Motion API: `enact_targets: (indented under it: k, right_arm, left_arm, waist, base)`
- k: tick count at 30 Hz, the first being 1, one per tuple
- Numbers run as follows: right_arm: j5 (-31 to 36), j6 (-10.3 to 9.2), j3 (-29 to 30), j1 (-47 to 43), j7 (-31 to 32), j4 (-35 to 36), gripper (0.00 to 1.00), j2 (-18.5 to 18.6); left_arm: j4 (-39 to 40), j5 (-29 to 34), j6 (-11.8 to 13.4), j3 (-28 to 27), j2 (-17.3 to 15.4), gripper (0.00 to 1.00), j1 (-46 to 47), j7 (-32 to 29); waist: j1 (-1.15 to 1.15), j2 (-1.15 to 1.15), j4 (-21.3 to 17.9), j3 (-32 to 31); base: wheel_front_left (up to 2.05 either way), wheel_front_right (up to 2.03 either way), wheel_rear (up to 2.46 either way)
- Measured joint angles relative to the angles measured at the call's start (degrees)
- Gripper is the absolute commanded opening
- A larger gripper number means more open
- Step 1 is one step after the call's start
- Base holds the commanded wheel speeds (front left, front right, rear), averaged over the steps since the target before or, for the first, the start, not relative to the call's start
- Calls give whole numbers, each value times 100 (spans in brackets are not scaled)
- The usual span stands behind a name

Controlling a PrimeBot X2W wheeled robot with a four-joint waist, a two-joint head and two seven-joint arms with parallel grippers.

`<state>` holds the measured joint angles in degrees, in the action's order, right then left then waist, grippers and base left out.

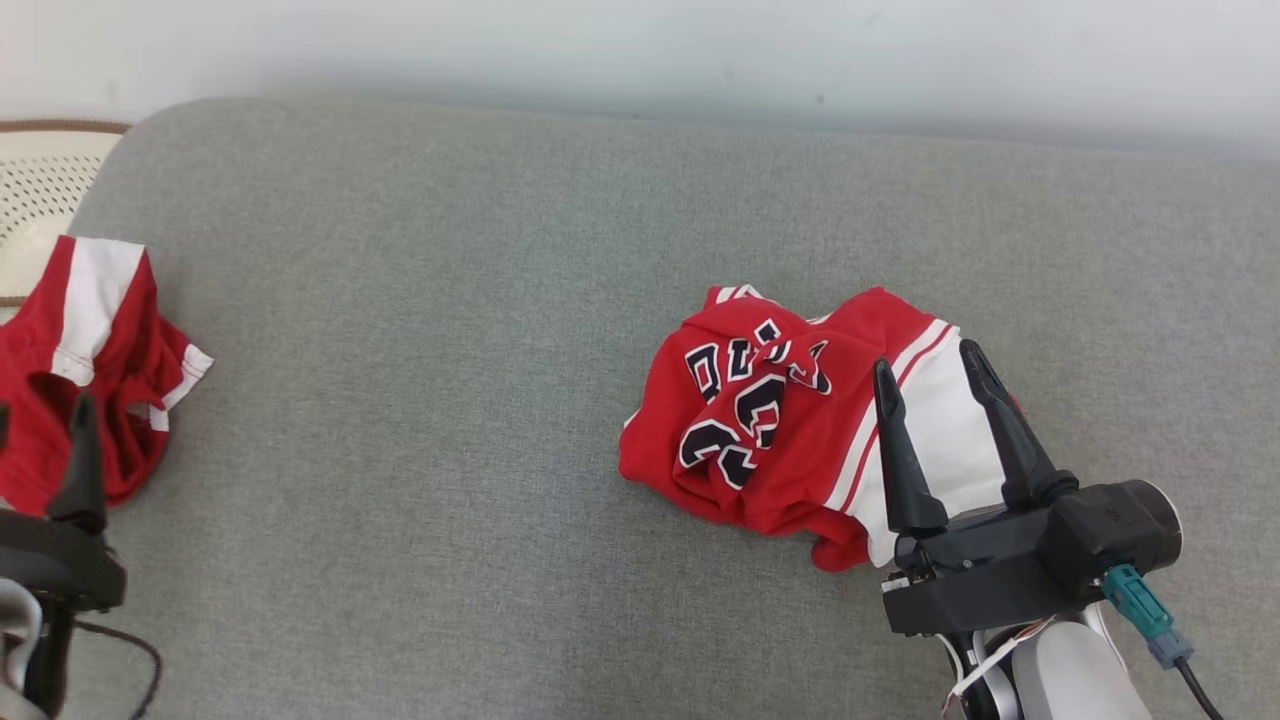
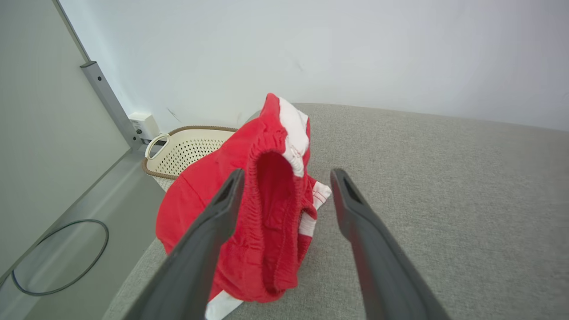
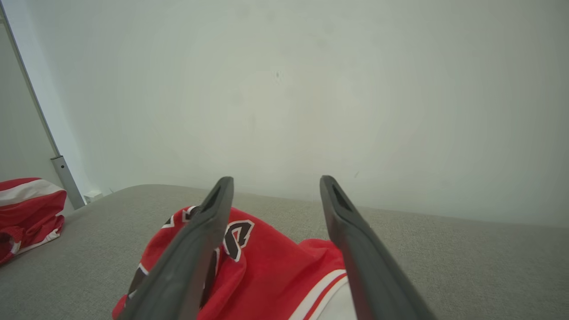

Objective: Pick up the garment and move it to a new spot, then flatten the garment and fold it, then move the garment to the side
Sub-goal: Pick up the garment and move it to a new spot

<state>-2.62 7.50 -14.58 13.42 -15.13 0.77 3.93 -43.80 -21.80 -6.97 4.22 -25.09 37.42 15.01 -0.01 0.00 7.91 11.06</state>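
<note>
While left claw [image 2: 289, 174] and right claw [image 1: 926, 357] are spread empty, jersey [image 1: 760, 420] and shorts [image 1: 125, 365] are seen crumpled; folding judged pending.

shorts [image 1: 90, 380] on cushion [image 1: 450, 400], far left | jersey [image 1: 780, 420] on it, right of middle | basket [image 1: 40, 190] behind shorts, off cushion
</note>
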Motion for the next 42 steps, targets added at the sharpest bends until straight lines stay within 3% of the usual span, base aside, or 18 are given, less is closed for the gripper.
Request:
enact_targets:
  k: [11,20,34,42]
  right_arm:
    - [-47,1,81,-60,0,-23,100,-56]
    - [-47,0,260,-163,0,-47,100,-71]
    - [-37,0,526,-281,0,-52,100,-87]
    - [-36,1,622,-385,0,-91,100,-91]
  left_arm:
    - [2365,422,186,-598,700,100,-1169,0]
    - [3445,691,193,-901,1319,100,-1753,0]
    - [4187,1187,186,-937,2034,100,-2157,0]
    - [4107,1212,175,-692,2183,100,-2237,1]
  waist:
    - [0,0,-89,-188]
    - [0,0,-279,-337]
    - [1,0,-721,-401]
    - [1,0,-845,-432]
  base:
    - [0,0,0]
    - [0,0,0]
    - [0,0,0]
    - [0,0,0]
